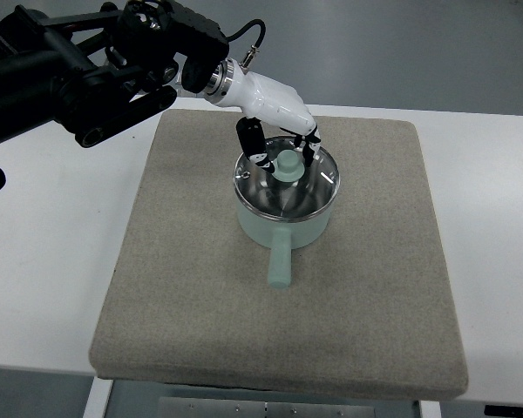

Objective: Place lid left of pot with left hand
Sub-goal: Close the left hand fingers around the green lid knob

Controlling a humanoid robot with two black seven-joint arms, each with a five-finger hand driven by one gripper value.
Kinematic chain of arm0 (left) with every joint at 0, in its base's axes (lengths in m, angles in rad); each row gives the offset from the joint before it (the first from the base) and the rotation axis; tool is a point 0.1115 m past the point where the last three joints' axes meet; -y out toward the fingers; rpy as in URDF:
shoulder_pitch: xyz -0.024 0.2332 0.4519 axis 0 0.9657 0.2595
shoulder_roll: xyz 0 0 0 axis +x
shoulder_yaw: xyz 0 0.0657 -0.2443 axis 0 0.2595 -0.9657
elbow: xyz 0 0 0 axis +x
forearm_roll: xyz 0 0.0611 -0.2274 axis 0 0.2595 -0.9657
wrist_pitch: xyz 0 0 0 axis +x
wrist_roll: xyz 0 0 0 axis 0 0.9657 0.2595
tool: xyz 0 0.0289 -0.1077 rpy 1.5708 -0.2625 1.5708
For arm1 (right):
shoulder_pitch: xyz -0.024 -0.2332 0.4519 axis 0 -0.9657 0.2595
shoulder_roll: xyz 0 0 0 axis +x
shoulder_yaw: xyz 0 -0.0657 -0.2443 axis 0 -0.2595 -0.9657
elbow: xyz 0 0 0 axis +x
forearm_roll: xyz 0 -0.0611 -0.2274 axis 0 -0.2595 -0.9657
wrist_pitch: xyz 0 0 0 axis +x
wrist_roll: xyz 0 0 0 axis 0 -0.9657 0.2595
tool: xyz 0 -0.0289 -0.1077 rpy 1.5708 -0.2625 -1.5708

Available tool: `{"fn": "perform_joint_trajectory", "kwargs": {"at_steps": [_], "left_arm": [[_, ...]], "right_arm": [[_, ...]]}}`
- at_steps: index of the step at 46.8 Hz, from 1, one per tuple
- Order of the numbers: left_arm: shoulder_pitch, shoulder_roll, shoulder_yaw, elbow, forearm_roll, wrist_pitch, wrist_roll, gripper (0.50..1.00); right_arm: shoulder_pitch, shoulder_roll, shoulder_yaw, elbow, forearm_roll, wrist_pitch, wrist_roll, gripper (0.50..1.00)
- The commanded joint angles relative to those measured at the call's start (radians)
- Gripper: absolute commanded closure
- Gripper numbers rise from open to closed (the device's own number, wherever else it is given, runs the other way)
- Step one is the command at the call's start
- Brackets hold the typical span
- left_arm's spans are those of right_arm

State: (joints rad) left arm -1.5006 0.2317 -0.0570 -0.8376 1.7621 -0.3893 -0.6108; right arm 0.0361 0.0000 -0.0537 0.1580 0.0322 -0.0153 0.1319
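L hand [283, 148] at lid [287, 181] knob [288, 165], maybe gripping.

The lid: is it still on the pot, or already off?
On. The lid sits level on the pot rim, and the left hand has fingers around its knob.

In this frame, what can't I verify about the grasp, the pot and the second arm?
All from the top view:
- Whether the left hand actually clamps the lid knob: the fingers' contact with it is hard to judge from above.
- Whether the lid has lifted off the pot: the steep downward angle hides any gap at the rim.
- What is inside the pot: reflections on the lid mask it.
- The right arm: outside the picture.
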Motion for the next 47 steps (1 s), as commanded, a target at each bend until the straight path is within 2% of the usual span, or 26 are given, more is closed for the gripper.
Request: {"fn": "perform_joint_trajectory", "kwargs": {"at_steps": [1,3,5,47], "left_arm": [[0.000,0.000,0.002,0.000,0.000,0.021,0.000,0.930],[0.002,0.000,0.002,0.000,0.005,0.036,0.000,0.954],[0.000,0.000,0.002,0.000,0.004,0.041,0.000,0.999],[-0.010,0.012,-0.003,-0.011,-0.003,0.033,0.000,1.000]], "right_arm": [[0.001,0.000,0.000,0.000,0.000,0.000,0.000,0.576],[0.001,0.000,0.000,0.000,0.000,0.000,0.000,0.576],[0.001,0.000,0.000,0.000,0.000,0.000,0.000,0.576],[0.001,0.000,0.000,0.000,0.000,0.000,0.000,0.576]]}}
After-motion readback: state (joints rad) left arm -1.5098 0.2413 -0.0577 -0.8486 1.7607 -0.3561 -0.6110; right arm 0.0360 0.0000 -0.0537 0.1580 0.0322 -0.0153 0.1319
